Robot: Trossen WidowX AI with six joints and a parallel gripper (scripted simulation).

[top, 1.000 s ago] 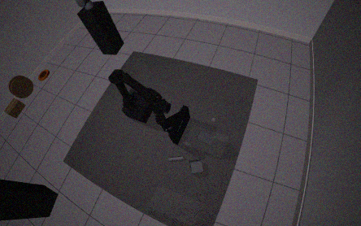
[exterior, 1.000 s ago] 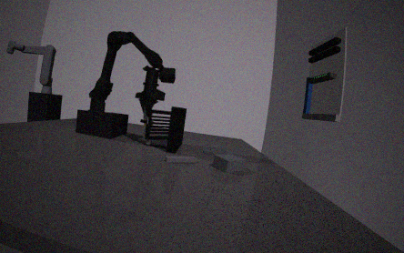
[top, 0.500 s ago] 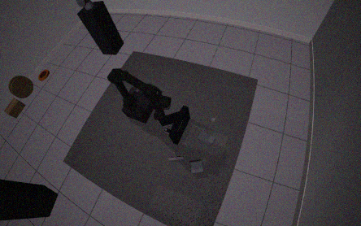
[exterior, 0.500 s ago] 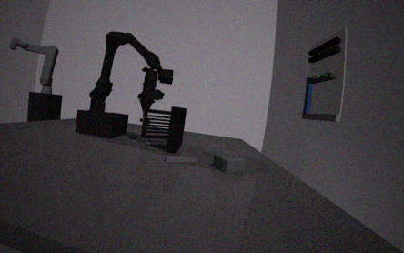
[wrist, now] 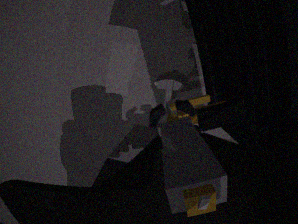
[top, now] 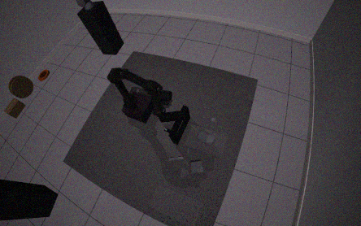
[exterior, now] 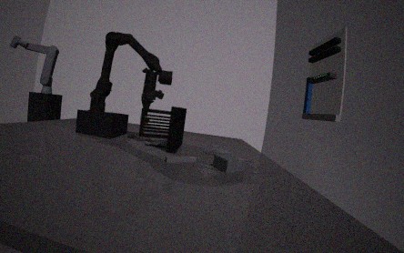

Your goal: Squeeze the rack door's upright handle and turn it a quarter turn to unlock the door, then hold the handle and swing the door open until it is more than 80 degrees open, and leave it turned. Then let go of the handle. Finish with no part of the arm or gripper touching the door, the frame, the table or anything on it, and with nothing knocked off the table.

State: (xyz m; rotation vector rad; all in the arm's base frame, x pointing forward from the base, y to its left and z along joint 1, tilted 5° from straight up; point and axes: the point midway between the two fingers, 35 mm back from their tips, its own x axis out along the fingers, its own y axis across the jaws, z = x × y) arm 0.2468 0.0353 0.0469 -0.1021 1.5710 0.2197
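The dark rack frame (top: 180,127) (exterior: 177,129) stands on the table. Its slatted door (exterior: 158,124) (top: 174,116) sticks out sideways from it, swung wide; it looks near a right angle, but the exact angle cannot be read. My gripper (top: 159,113) (exterior: 146,108) (wrist: 180,141) points down at the door's free edge, shut on the upright handle. The handle (wrist: 194,155) appears in the wrist view as a grey block with a yellow-marked end, running down between the dark fingers. Its turn relative to the door cannot be read. Shadow hides the lower parts.
A pale flat bar (top: 176,158) (exterior: 181,159) and a small box (top: 197,166) (exterior: 220,163) lie beyond the rack, away from the arm. A clear, faint shape (top: 208,138) lies beside the rack. The arm's dark base block (exterior: 102,123) is to the left of the door in the exterior view.
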